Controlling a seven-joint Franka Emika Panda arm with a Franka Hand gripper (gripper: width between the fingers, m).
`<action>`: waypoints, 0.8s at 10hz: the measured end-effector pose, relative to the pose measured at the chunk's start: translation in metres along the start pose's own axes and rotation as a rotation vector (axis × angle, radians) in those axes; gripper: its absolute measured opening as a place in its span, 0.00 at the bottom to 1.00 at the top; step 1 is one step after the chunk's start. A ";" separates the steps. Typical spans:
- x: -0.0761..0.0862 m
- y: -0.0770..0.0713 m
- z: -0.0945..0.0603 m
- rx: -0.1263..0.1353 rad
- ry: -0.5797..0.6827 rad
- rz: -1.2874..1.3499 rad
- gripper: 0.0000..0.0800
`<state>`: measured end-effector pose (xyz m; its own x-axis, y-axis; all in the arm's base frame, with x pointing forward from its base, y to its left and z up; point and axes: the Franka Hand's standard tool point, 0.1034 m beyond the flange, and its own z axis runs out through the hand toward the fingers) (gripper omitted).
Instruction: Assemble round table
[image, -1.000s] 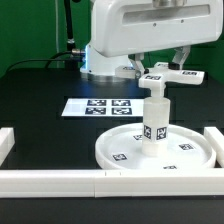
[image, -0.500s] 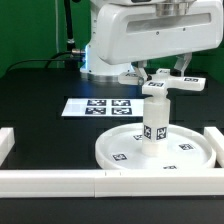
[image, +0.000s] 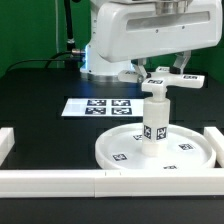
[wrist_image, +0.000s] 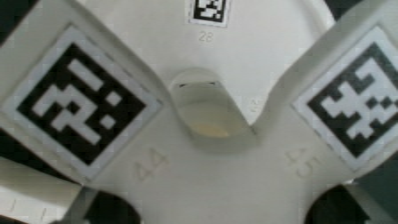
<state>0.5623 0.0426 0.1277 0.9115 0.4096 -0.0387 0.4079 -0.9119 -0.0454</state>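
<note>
Left of the post (image: 154, 125) lies the marker board (image: 100, 106) on the black surface (image: 40, 95); the post stands upright in the rimmed disc (image: 113, 152), the cross-shaped piece (image: 168, 81) at its top under the gripper (image: 160, 69), whose fingers are about half open.

You have bright, even light in the exterior view: the round disc (image: 108, 142) stands out against the black bench (image: 40, 85), and shadows are faint. Your wrist view is soft, the cross-shaped piece (wrist_image: 196, 175) blurred at close range.
</note>
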 end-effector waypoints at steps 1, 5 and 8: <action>-0.002 -0.001 0.000 0.001 -0.002 0.000 0.56; -0.002 0.000 0.003 0.002 -0.006 0.001 0.56; -0.002 0.003 0.008 0.003 -0.011 0.006 0.56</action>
<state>0.5618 0.0390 0.1199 0.9133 0.4043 -0.0494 0.4021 -0.9143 -0.0482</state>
